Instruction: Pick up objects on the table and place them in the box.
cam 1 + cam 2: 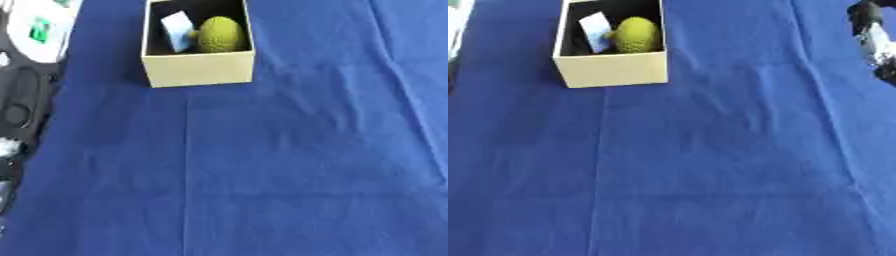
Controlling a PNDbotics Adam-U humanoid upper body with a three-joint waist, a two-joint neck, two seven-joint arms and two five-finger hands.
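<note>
A cream cardboard box stands open at the far middle of the blue cloth. Inside it lie a yellow-green textured oval object and, leaning against its left side, a white and blue card-like piece. At the upper right edge of the right eye view a black and silver part of my right hand shows over the cloth, well to the right of the box. I see nothing held in it. Part of my left hand and arm shows at the left edge.
The blue cloth covers the table, with creases running across it. The black shape and the white part with a green patch at the left are my left arm, above the cloth.
</note>
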